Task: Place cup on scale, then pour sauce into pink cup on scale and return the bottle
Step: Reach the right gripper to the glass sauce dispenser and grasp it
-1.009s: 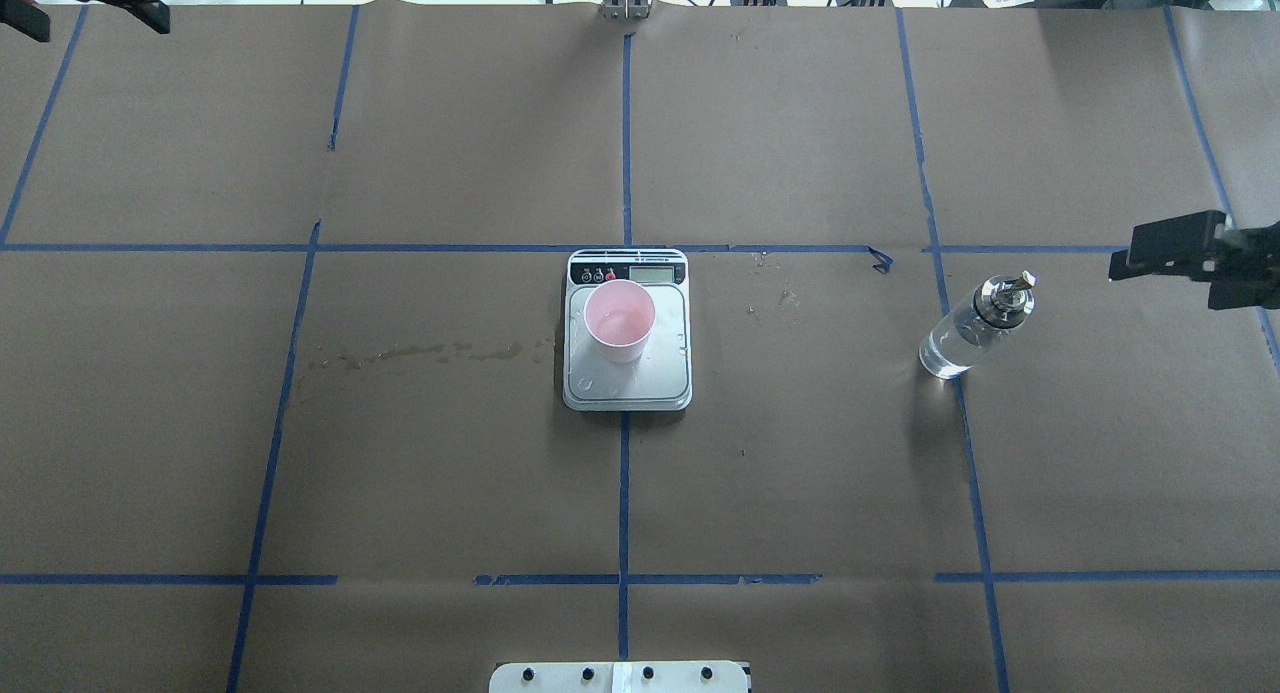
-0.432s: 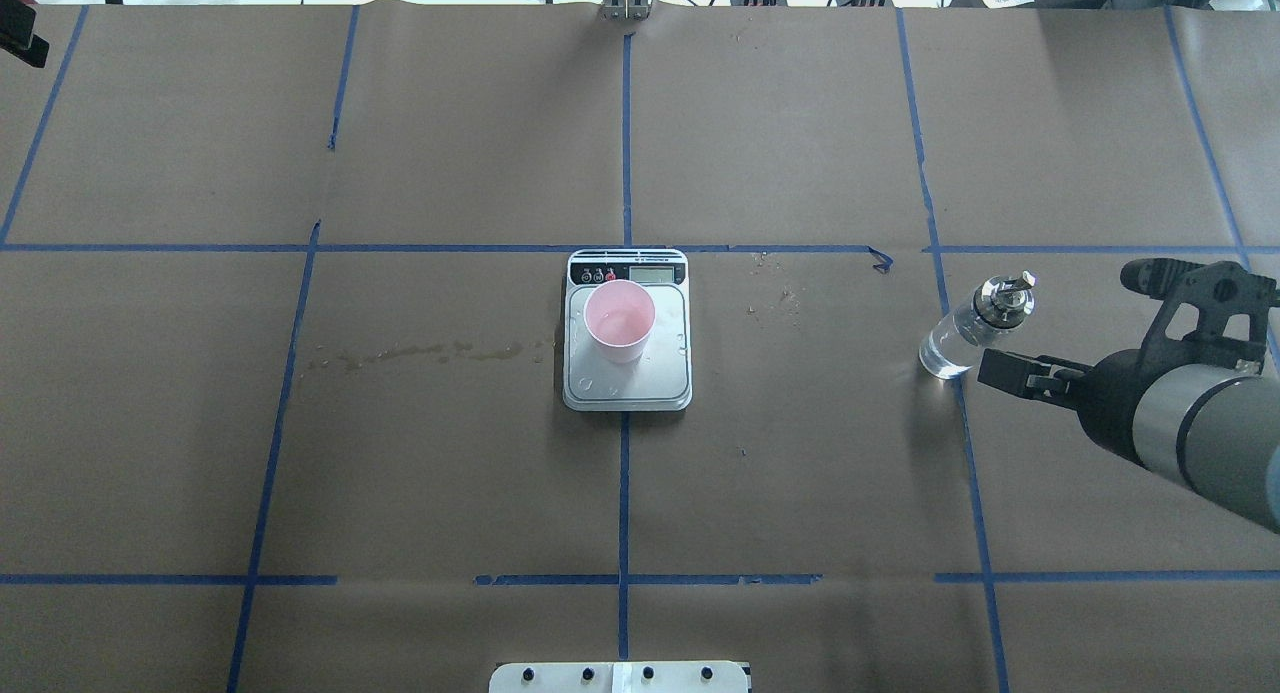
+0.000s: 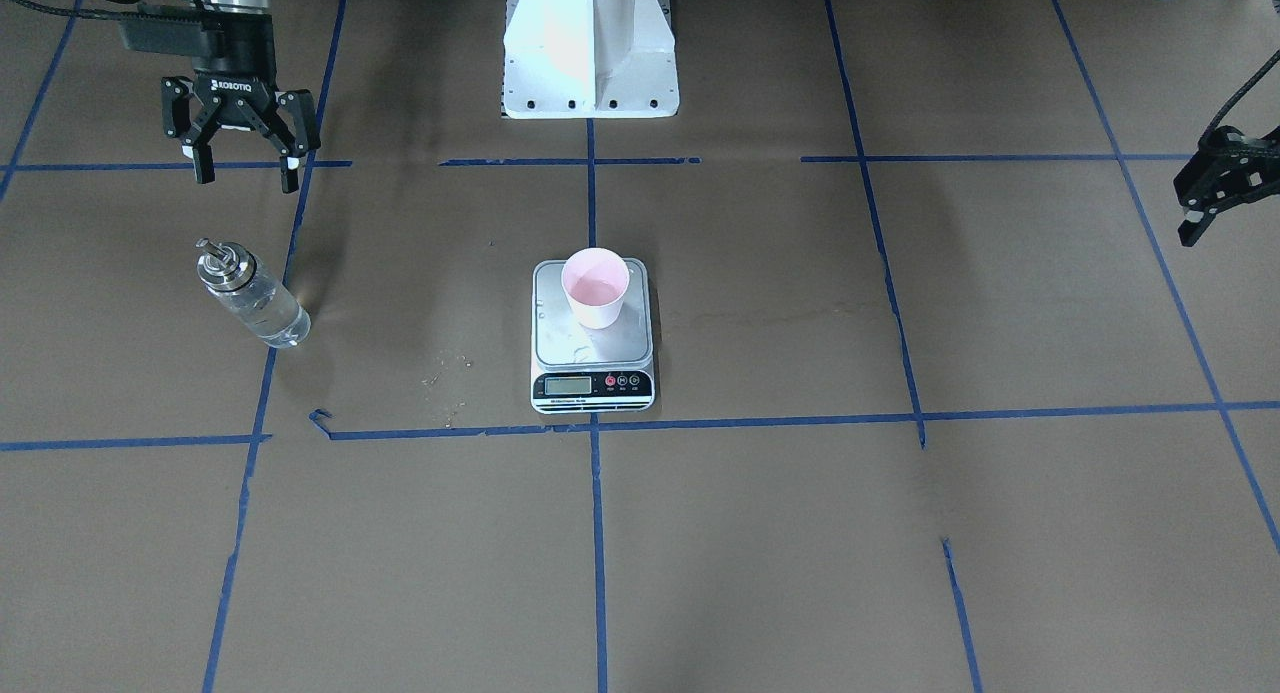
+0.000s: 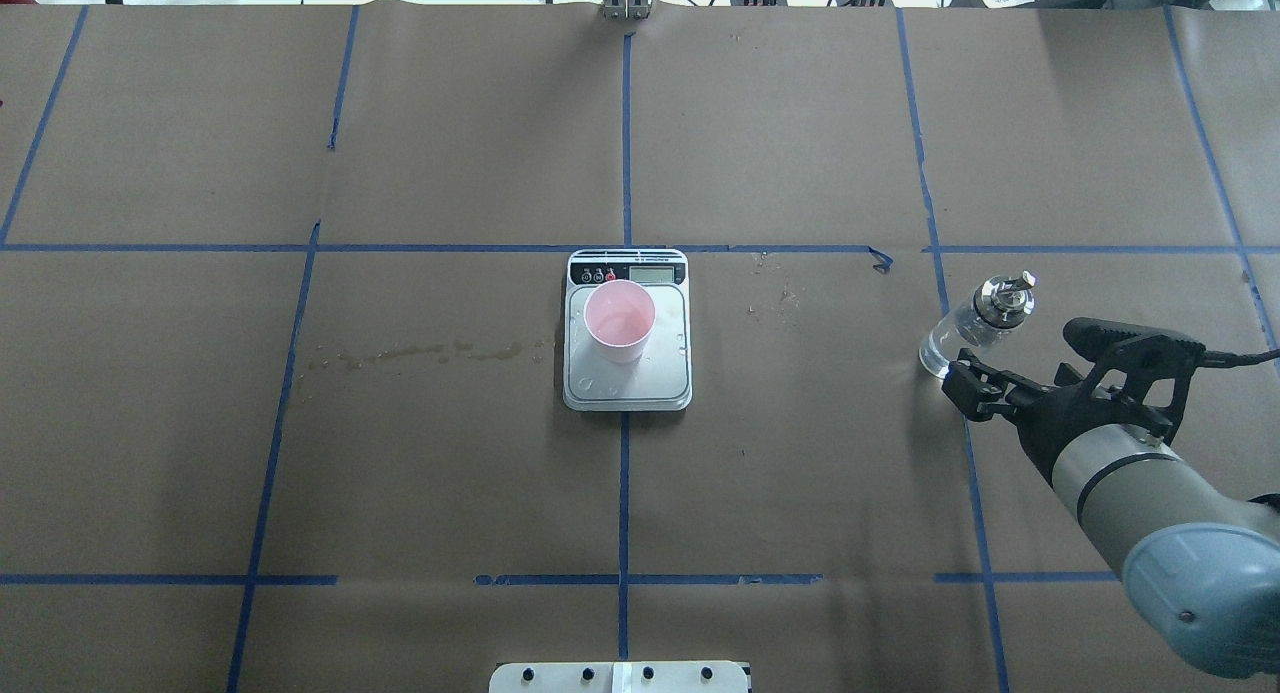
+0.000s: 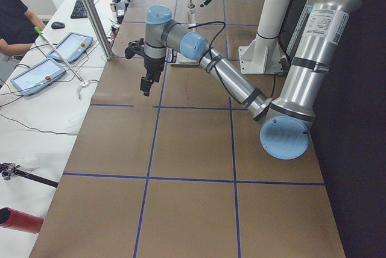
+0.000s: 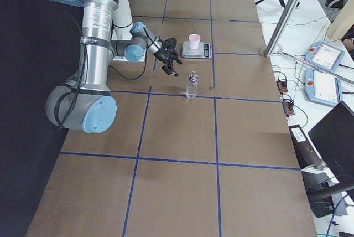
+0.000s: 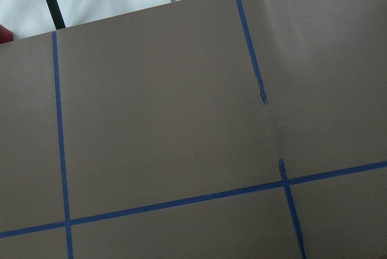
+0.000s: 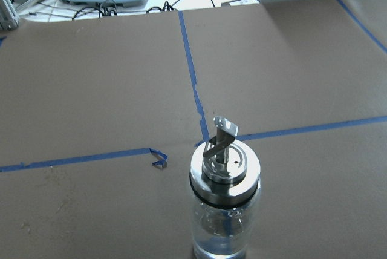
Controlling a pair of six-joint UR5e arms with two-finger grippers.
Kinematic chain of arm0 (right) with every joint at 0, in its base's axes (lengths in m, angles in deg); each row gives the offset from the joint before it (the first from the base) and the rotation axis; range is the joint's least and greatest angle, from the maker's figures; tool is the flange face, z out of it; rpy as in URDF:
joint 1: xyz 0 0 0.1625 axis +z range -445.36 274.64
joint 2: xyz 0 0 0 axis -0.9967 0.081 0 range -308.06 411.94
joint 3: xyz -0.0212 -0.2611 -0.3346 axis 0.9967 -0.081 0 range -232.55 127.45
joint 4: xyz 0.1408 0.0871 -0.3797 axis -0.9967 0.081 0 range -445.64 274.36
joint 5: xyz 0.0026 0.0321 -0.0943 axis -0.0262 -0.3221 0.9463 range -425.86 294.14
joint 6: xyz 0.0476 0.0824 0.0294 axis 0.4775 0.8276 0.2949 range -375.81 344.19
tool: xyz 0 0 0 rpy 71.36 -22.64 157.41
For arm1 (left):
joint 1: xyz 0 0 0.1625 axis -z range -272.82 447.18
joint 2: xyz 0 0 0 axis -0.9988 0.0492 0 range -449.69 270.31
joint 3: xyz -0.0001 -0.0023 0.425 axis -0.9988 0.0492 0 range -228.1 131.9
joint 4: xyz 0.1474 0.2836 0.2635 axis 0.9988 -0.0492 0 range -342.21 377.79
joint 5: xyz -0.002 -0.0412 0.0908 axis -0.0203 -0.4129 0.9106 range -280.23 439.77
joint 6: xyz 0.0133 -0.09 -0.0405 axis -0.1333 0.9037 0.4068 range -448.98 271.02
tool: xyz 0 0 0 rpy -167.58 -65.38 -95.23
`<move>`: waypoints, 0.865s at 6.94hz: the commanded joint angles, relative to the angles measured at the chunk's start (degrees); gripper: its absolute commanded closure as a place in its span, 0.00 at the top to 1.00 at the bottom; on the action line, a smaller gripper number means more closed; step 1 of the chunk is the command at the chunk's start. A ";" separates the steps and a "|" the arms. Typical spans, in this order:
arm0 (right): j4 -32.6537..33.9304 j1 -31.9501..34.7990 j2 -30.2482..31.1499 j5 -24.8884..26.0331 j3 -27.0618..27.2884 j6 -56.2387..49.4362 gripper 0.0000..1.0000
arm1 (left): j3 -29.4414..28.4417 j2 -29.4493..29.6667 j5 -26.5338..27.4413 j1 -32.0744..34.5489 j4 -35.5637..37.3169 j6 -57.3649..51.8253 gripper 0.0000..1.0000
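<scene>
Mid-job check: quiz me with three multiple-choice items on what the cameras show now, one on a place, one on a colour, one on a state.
1. Where is the cup? A. on a shelf B. on the scale C. held in the air
2. The bottle has a cap that is: A. silver B. red C. black
3. The right gripper is: A. shut on the bottle B. shut, empty C. open, empty

Answers: 1 B, it stands upright on it. 2 A, the metal shines in the right wrist view. 3 C, its jaws stand wide apart, clear of the bottle.
</scene>
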 commanded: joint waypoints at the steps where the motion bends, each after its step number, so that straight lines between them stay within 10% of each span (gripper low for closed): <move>1: -13.00 -1.71 -0.28 9.13 -11.39 0.11 1.00 | -3.20 -1.81 -0.03 2.13 -1.47 -8.37 1.00; 6: -14.29 -2.33 -5.91 14.52 -23.11 -0.41 1.00 | -4.44 -1.72 -0.12 2.14 -1.56 -8.66 1.00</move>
